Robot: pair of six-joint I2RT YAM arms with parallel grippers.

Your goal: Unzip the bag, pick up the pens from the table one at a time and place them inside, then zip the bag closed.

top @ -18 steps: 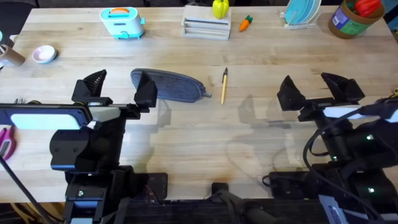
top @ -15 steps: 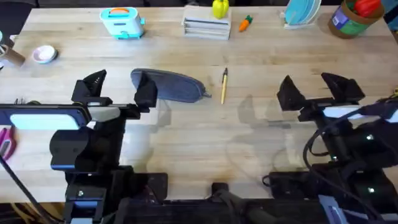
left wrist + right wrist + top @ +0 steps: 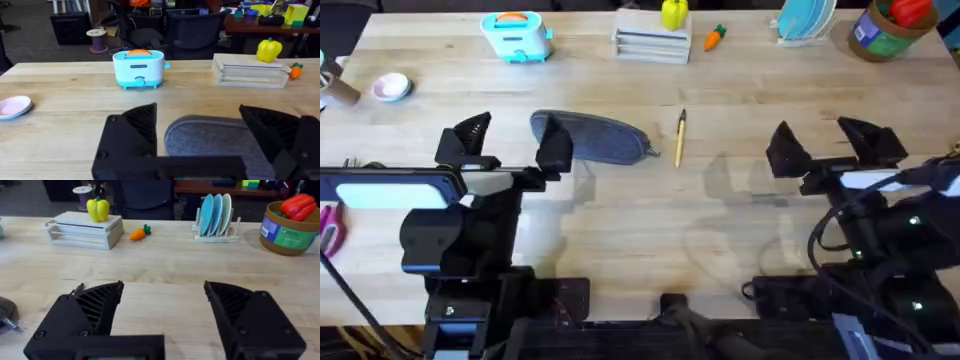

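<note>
The bag (image 3: pixel 592 137) (zipped) lies beside one pen (image 3: pixel 680 137).

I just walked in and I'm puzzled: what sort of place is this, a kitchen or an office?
Probably a lab or office workspace, not a kitchen. The toaster and carrot look like toys, and office chairs and cluttered desks stand behind the wooden table.

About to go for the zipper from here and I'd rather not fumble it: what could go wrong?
1. The pull tab sits at the bag's far end, nearest the pen; reaching for it could knock the pen so it rolls.
2. The left tool is open with one finger over the bag's other end; a descent there might pin or drag the fabric.
3. Nothing holds the bag, so pulling the tab may just slide it.
</note>
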